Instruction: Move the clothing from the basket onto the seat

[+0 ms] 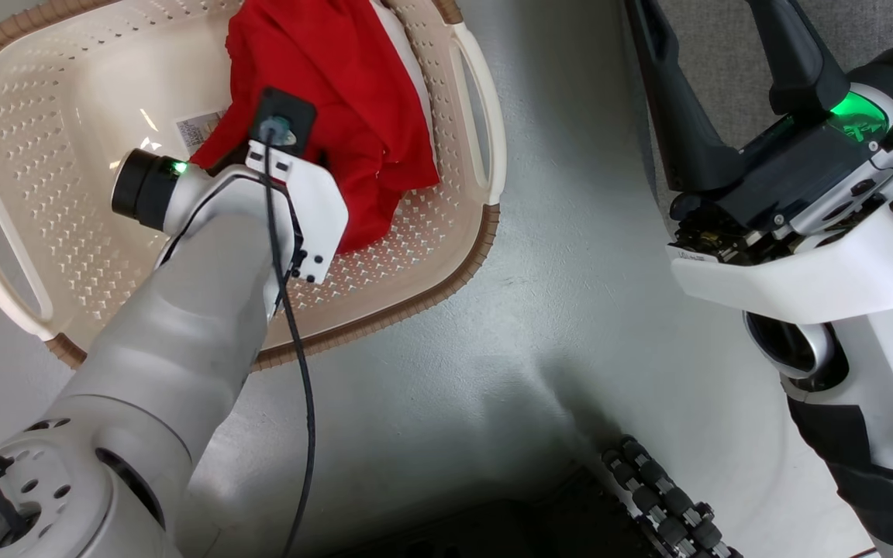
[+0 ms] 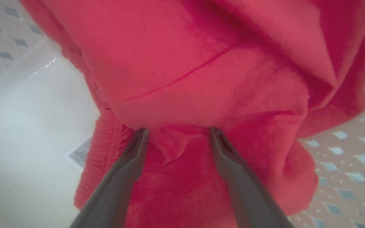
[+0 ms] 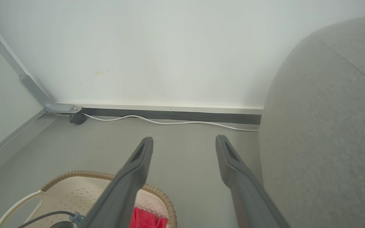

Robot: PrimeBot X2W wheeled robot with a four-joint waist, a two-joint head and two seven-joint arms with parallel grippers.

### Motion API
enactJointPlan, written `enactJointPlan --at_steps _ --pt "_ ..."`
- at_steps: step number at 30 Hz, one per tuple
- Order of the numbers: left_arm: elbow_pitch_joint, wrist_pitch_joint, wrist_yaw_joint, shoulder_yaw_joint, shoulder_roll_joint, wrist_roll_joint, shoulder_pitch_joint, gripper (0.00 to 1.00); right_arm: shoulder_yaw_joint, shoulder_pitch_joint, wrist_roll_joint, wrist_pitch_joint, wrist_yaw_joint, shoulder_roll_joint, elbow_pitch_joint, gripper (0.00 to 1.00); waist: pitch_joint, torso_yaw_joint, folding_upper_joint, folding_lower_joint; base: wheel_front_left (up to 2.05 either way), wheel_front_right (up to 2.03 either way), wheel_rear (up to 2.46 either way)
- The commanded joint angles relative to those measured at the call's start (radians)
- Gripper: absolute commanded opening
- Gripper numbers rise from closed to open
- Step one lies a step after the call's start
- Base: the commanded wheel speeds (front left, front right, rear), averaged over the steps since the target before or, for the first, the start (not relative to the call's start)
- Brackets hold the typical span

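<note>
Though agape, left pincer (image 2: pixel 178 129) against clothing (image 2: pixel 201 63)

support: grey floor (image 1: pixel 570 310) is carrying everything | on it: the basket (image 1: pixel 51 178) is sitting at left, the seat (image 3: pixel 328 142) is standing at right, apart | a white cable (image 3: pixel 169 122) is lying along the wall (image 3: pixel 169 47)

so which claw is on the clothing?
The left claw: open, touching the red clothing in the basket. The right claw, also open, is over floor beside the sofa.
</note>
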Motion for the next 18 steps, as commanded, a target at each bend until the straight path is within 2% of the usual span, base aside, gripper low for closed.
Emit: enactJointPlan --at_steps 1,6,7,8,9,10,18 --pt "0.002 0.022 0.011 -0.019 0.001 0.038 -0.002 1.0 0.005 0.063 0.005 -0.005 0.001 -0.001 -0.031 1.0 0.0 0.002 0.0 0.0 0.0 0.0 0.0" --pt "-0.001 0.037 0.014 -0.037 0.001 0.062 -0.003 1.0 0.003 0.067 0.005 -0.005 0.001 -0.006 -0.031 1.0 0.001 0.005 0.0 0.0 0.0 0.0 0.0" --pt "-0.002 0.04 0.015 -0.04 0.001 0.065 -0.002 0.87 0.002 0.069 0.004 -0.005 0.001 -0.007 -0.031 1.0 0.001 0.006 0.0 0.0 0.0 0.0 0.0" --pt "-0.002 0.041 0.015 -0.042 0.001 0.067 -0.002 0.45 0.001 0.07 0.004 -0.005 0.001 -0.008 -0.03 1.0 0.001 0.006 0.0 0.0 0.0 0.0 0.0" --pt "-0.003 0.043 0.017 -0.044 0.001 0.072 -0.001 0.12 0.0 0.07 0.003 -0.005 0.001 -0.008 -0.03 1.0 0.0 0.007 0.0 0.0 0.0 0.0 0.0" --pt "-0.004 0.05 0.015 -0.046 0.001 0.074 0.002 0.0 -0.001 0.07 0.003 -0.005 0.001 -0.008 -0.029 1.0 -0.001 0.007 0.0 0.0 0.0 0.0 0.0" --pt "-0.004 0.057 0.008 -0.053 0.001 0.071 0.004 0.0 -0.019 0.056 0.007 -0.005 0.001 -0.008 -0.028 1.0 -0.009 0.01 0.0 0.0 0.0 0.0 0.0"
